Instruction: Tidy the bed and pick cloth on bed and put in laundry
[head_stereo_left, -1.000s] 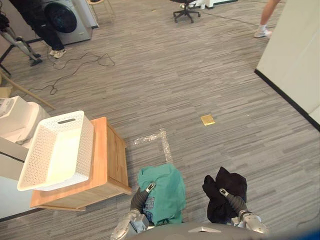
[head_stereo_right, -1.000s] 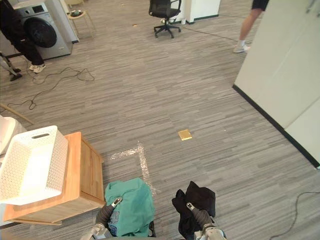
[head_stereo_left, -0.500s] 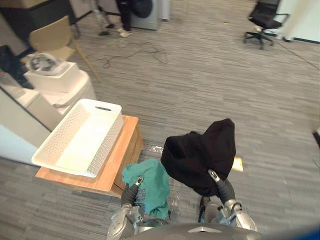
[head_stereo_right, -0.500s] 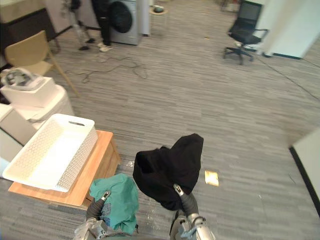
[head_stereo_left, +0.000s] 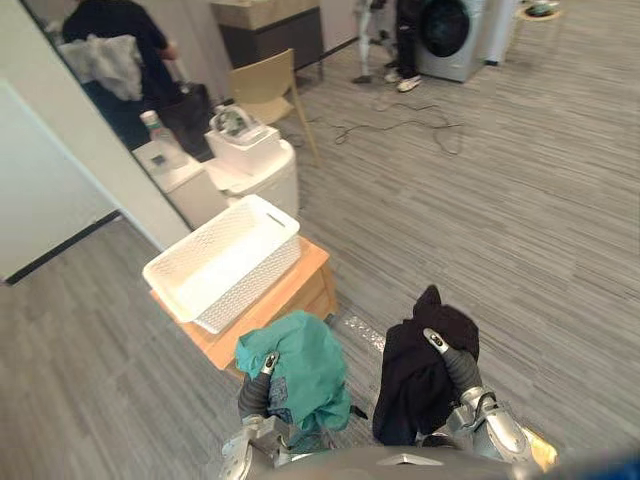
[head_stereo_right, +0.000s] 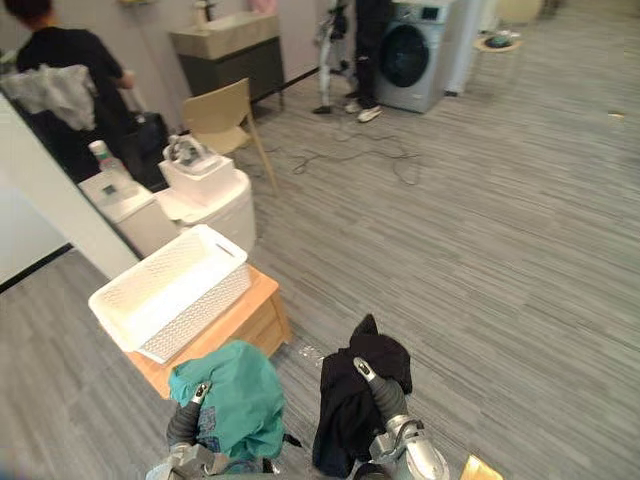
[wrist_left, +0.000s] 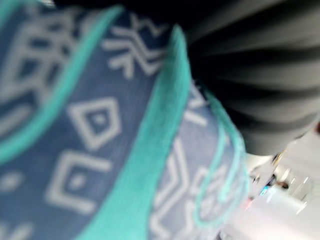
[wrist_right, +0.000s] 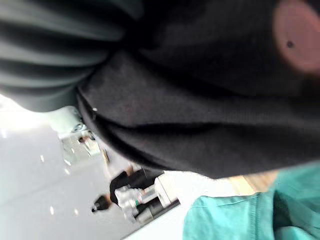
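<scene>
A teal cloth (head_stereo_left: 305, 370) with a blue patterned patch (wrist_left: 100, 125) hangs bunched over my left hand (head_stereo_left: 255, 392), low in the eye views. Beside it on the right, a black cloth (head_stereo_left: 415, 385) droops from my right hand (head_stereo_left: 450, 365), whose fingers are curled into it; the right wrist view has the black fabric (wrist_right: 200, 115) pressed close, with a teal corner (wrist_right: 240, 215) past it. A white lattice laundry basket (head_stereo_left: 255, 285) stands on a low wooden table (head_stereo_left: 300, 285) just ahead and to the left of both hands. It holds nothing.
Behind the basket are stacked white boxes (head_stereo_left: 250, 160) and a beige chair (head_stereo_left: 265, 85). A person (head_stereo_left: 110, 50) sits at the far left by a white wall panel (head_stereo_left: 60, 180). Another person's legs (head_stereo_left: 405, 40) are by a washing machine (head_stereo_left: 450, 30). A cable (head_stereo_left: 420, 125) lies on the floor.
The camera has swung left, so the basket now stands ahead. My right hand has dropped the raised black cloth down beside the teal one. The left hand keeps its hold.
</scene>
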